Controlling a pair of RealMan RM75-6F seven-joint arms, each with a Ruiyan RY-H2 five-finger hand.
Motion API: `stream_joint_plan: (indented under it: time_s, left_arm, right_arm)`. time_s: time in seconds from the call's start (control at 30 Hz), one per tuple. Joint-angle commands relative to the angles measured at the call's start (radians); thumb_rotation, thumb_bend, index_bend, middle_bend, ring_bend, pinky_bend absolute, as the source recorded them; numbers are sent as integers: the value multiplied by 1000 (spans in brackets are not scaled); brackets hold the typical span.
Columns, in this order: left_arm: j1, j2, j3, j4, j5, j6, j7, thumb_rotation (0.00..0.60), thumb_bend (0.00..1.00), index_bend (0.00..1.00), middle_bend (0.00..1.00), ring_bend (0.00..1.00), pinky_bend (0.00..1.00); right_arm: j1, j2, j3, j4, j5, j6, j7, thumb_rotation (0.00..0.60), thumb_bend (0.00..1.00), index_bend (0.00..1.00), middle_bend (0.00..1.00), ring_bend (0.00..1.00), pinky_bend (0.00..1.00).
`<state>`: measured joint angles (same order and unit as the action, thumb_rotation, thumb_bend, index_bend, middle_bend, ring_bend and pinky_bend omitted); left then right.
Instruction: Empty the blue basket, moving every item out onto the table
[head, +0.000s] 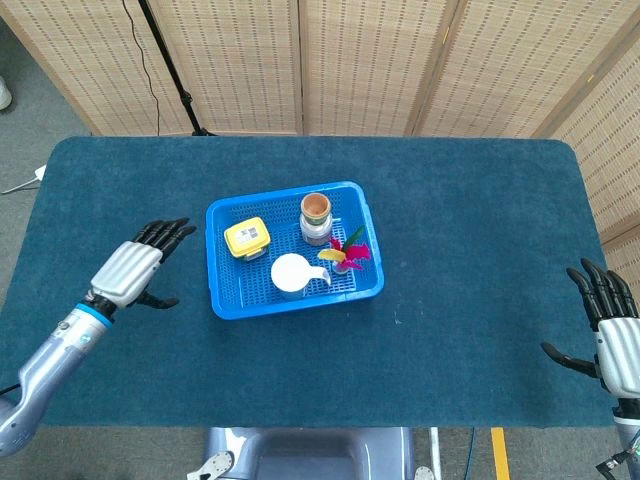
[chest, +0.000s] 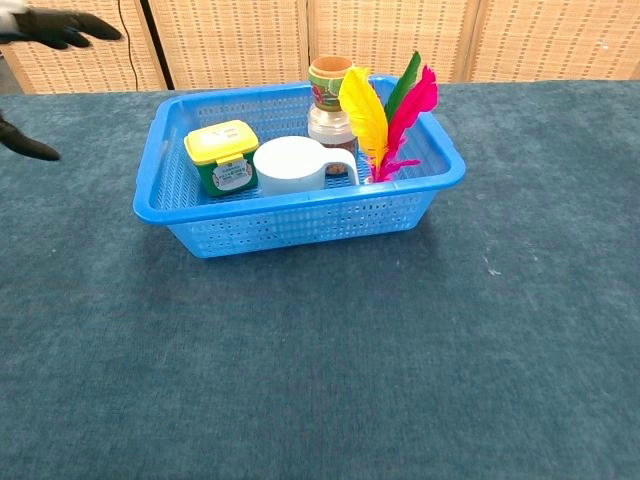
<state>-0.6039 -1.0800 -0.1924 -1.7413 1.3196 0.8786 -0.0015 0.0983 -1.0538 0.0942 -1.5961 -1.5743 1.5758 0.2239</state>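
Observation:
The blue basket (head: 222, 303) (chest: 160, 205) sits mid-table. It holds a yellow-lidded green tub (head: 247, 238) (chest: 222, 157), a white mug (head: 291, 274) (chest: 291, 164), a brown jar with a small cup on top (head: 316, 217) (chest: 332, 100), and a shuttlecock with yellow, green and pink feathers (head: 346, 252) (chest: 387, 118). My left hand (head: 135, 267) (chest: 45, 27) hovers open just left of the basket, fingers spread toward it. At the table's front right edge my right hand (head: 612, 335) stays open, far from the basket.
Blue felt covers the table (head: 470, 250). Wicker screens (head: 370, 60) stand behind it, with a black stand pole (head: 170, 65) at the back left.

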Motion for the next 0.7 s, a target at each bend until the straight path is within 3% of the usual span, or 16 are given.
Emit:
stream_joint_plan:
  time_s: [0.03, 0.4, 0.7]
  left_arm:
    - [-114, -113, -29, 31, -153, -96, 153, 600, 40, 0, 0, 0, 0]
    - [-271, -313, -40, 131, -378, -89, 380, 600, 41, 0, 0, 0, 0]
    - [-352, -367, -32, 133, -462, -81, 469, 600, 41, 0, 0, 0, 16]
  right_arm:
    - [4, -3, 4, 5, 9, -9, 0, 600, 0, 0, 0, 0, 0]
    - [10, -10, 15, 24, 46, -36, 3, 600, 0, 0, 0, 0, 0]
    - [13, -10, 16, 27, 46, -43, 10, 600, 0, 0, 0, 0, 0]
